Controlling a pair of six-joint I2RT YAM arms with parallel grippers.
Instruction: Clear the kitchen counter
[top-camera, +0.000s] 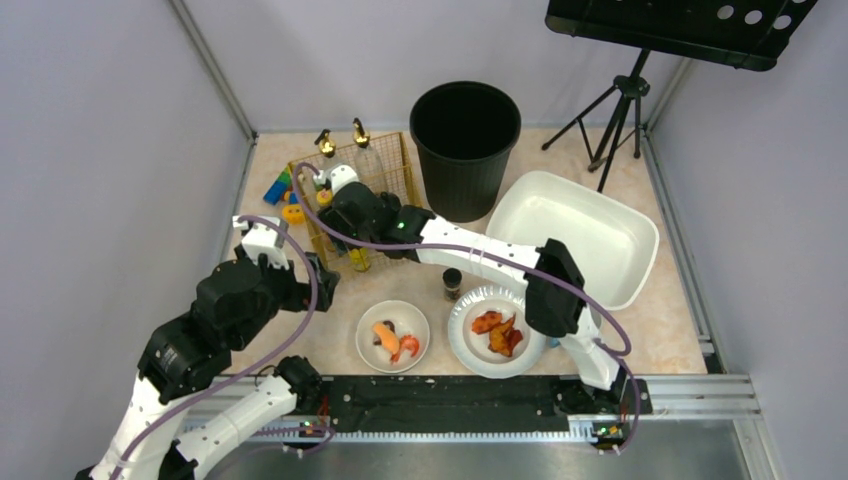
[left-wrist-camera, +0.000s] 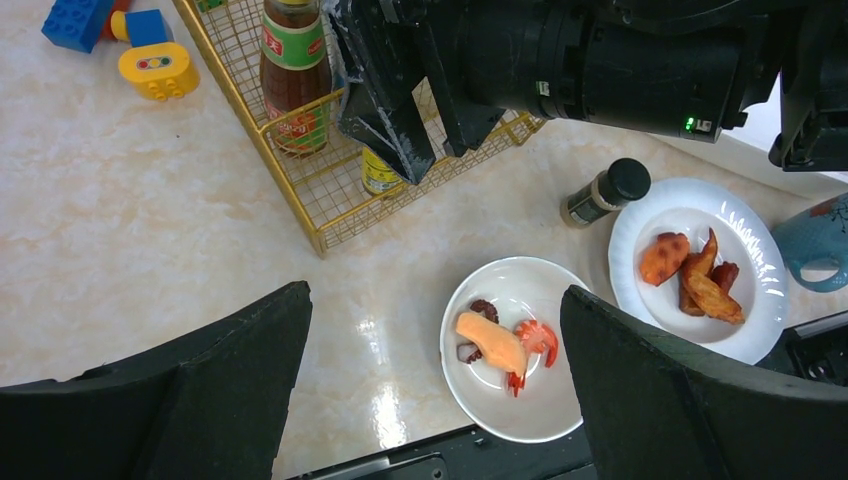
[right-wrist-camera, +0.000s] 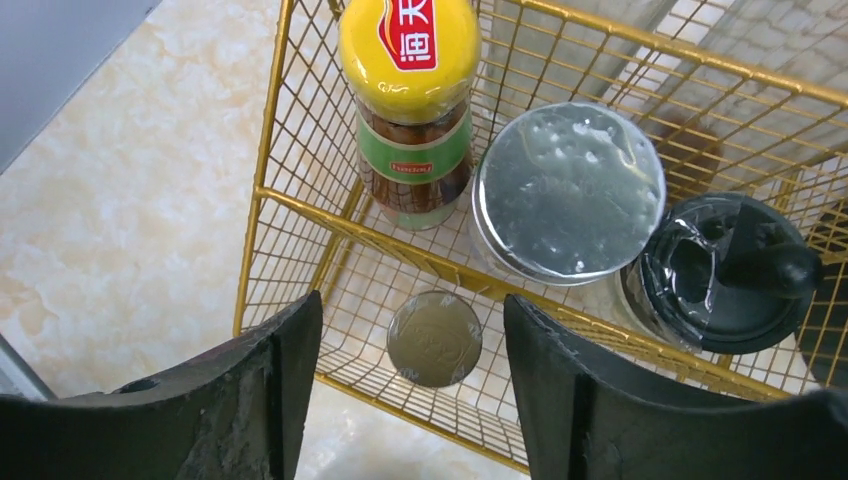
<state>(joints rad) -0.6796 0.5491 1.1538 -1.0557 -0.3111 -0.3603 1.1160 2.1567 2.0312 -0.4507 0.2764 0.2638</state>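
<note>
The kitchen counter (top-camera: 660, 330) is beige marble. A gold wire basket (right-wrist-camera: 300, 205) stands on it at the back left and holds a yellow-capped sauce bottle (right-wrist-camera: 412, 110), a foil-lidded jar (right-wrist-camera: 568, 190), a black-lidded jar (right-wrist-camera: 720, 265) and a small silver-lidded jar (right-wrist-camera: 434, 338). My right gripper (right-wrist-camera: 412, 370) hovers open above the small jar, a finger on each side, not touching it. My left gripper (left-wrist-camera: 435, 380) is open and empty above the counter near a small white plate of shrimp (left-wrist-camera: 515, 345).
On the counter are a paper plate of fried food (top-camera: 497, 330), a dark-capped shaker (top-camera: 452, 283), a blue mug (left-wrist-camera: 820, 240) and toy blocks (left-wrist-camera: 155, 68). Behind them are a black bin (top-camera: 465, 145), a white tub (top-camera: 575, 235) and a tripod stand (top-camera: 620, 110).
</note>
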